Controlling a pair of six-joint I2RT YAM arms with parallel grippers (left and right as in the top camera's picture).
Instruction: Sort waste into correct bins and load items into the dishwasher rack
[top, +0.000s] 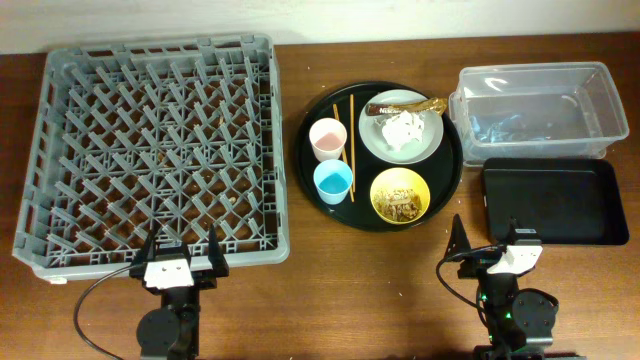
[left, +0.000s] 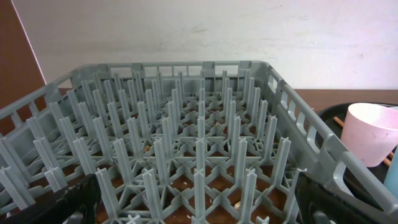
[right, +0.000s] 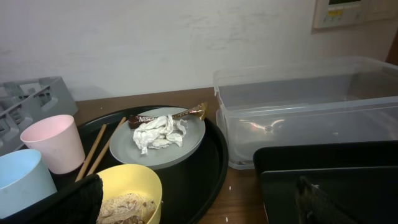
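The grey dishwasher rack (top: 60, 150) fills the left of the table and the left wrist view (left: 298, 118). On the large round black tray (top: 318, 205) stand a pink cup (top: 327, 139), a light-blue cup (top: 332, 182), wooden chopsticks (top: 351, 148), a yellow bowl (top: 377, 189) with brownish food scraps (top: 401, 199), and a grey-white plate (top: 432, 142) bearing a crumpled white napkin (top: 403, 129) and a gold-brown candy wrapper (top: 405, 105). The clear tub (top: 540, 108) and the shallow black tray (top: 553, 203) lie at the right. My left gripper (top: 182, 258) is open and empty at the rack's near edge. My right gripper (top: 490, 240) is open and empty between the round tray and the shallow black tray.
The rack's near wall stands beneath my left gripper. In the right wrist view the bowl (right: 134, 183) is near my left finger and the shallow black tray (right: 323, 168) lies under my right finger. A pale wall (right: 186, 37) runs behind the table.
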